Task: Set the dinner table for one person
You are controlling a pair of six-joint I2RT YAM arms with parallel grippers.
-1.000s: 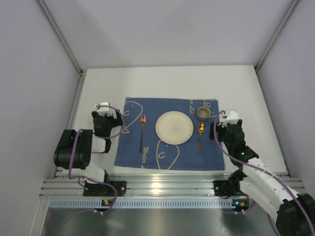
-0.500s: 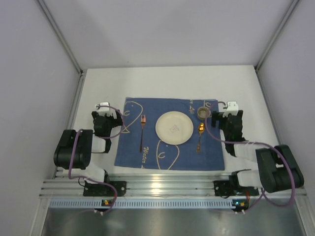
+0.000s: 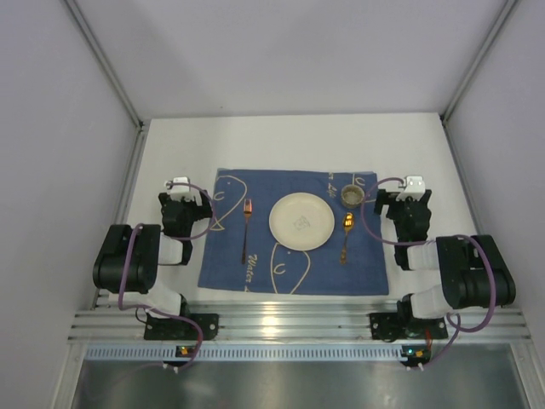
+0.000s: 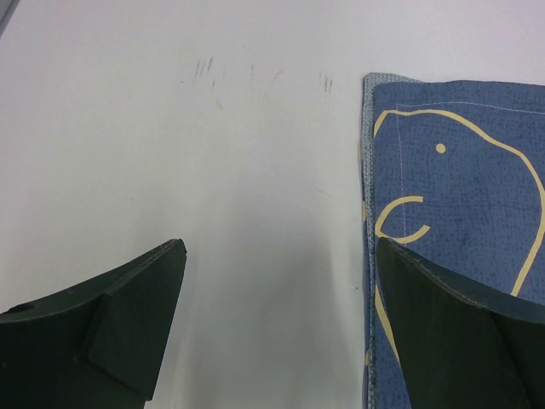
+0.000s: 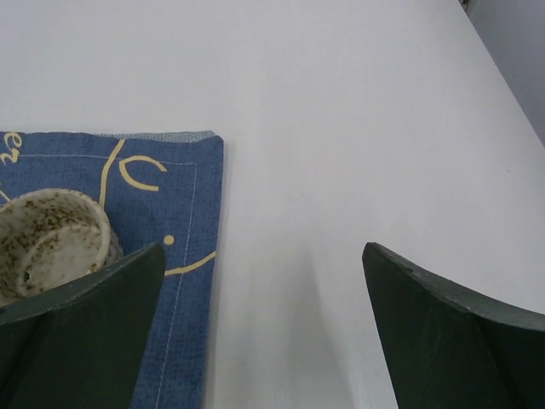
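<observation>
On the white dinner table [image 3: 289, 141] lies a blue placemat [image 3: 294, 268]. On it sit a cream plate [image 3: 301, 221], a copper fork [image 3: 246, 223] to its left, a copper spoon [image 3: 347, 232] to its right and a speckled cup [image 3: 352, 195] at the far right corner. My left gripper [image 3: 180, 186] is open and empty over bare table beside the mat's left edge [image 4: 368, 256]. My right gripper [image 3: 414, 187] is open and empty beside the mat's right edge [image 5: 204, 281], with the cup [image 5: 47, 239] just left of its left finger.
Pale grey walls [image 3: 51, 170] and aluminium rails [image 3: 128, 179] enclose the table on three sides. The rail frame [image 3: 281, 324] with both arm bases runs along the near edge. Both arms are folded back close to their bases.
My right arm has drawn back and folded toward its base; its gripper moved right, off the mat's edge. The left arm has not moved.
</observation>
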